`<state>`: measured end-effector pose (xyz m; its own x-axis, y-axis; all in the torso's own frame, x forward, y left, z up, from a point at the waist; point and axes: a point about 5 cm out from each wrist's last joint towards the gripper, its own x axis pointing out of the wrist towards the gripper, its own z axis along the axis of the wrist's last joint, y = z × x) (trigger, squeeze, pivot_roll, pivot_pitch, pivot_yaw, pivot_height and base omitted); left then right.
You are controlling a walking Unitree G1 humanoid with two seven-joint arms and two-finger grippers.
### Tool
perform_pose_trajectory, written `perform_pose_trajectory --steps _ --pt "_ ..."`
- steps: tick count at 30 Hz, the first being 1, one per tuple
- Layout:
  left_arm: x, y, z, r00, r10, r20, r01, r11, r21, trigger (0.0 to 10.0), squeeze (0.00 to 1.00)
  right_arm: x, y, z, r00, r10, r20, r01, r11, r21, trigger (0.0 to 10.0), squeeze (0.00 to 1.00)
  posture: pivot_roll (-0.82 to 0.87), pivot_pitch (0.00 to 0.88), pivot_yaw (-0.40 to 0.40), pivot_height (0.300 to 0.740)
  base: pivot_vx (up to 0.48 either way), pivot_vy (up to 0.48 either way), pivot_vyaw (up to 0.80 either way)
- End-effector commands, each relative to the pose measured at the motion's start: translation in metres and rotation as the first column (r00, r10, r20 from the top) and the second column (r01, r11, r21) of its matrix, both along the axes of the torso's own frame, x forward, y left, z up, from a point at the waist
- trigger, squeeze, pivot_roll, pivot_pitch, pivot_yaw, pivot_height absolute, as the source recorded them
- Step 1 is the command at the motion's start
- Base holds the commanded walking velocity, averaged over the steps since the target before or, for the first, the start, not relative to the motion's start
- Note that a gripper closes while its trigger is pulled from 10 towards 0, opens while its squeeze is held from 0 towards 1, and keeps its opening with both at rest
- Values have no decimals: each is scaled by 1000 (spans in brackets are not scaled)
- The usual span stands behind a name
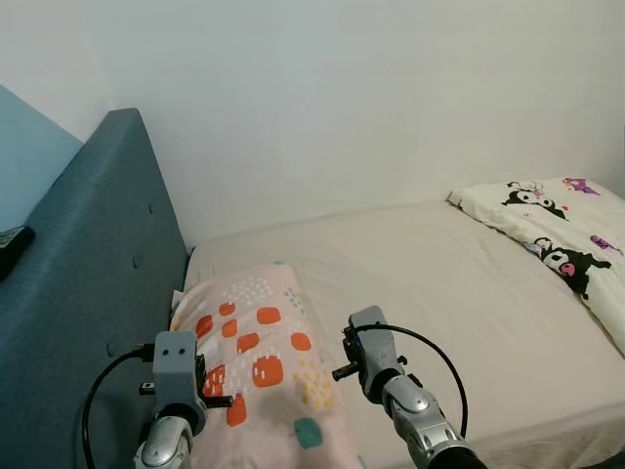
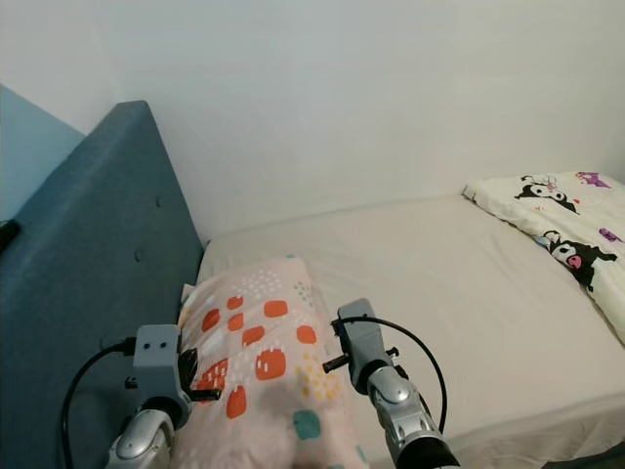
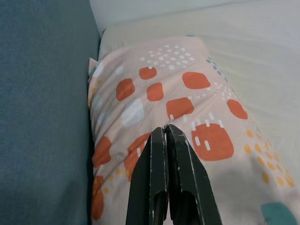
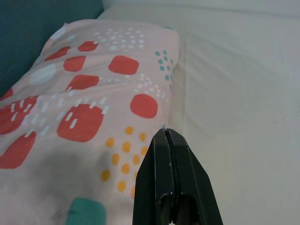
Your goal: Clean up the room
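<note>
- Here, in the left eye view, a pink pillow [image 1: 259,366] with orange spots lies on the bed [image 1: 439,283], at the end by the blue headboard [image 1: 93,283]. Its long side is just beside the headboard.
- The left gripper [image 1: 217,399] is over the pillow's near left part. The right gripper [image 1: 337,371] is at the pillow's right edge. A white blanket [image 1: 557,234] with black cartoon animals lies at the far right of the bed, well apart from the pillow.
- In the right eye view, the same pillow [image 2: 259,366] sits between the two arms. A plain white wall [image 2: 342,98] is behind the bed.
- In the left wrist view, the two black fingers [image 3: 152,183] are pressed tight together with nothing between them. They point over the pillow's orange spots.
- In the right wrist view, the fingers [image 4: 187,187] are also pressed together and hold nothing. They are over the pillow's edge, where it meets the sheet.
- I think the pillow is light and soft. It will squash and flop when pinched. It looks a bit smooth, so it may slip.
- A good place to hold it is likely a corner or an edge, one gripper on each side.
</note>
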<state>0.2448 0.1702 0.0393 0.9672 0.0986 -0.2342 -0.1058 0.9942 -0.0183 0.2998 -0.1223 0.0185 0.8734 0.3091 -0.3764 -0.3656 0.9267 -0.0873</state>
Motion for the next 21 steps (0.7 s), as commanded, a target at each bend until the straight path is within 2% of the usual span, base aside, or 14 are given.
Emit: perform_pose_trajectory --steps 1,21 --pt "-1 2 -3 1000 -14 -20 15 1000 20 10000 0 -2 -2 -3 1000 -18 -20 18 1000 -5 10000 0 -66 0 -2 740 0 0 0" --pt "1 0 -1 999 -39 -17 39 999 16 10000 0 -3 -5 -5 998 -60 -28 61 998 17 10000 0 -67 0 11 740 0 0 0"
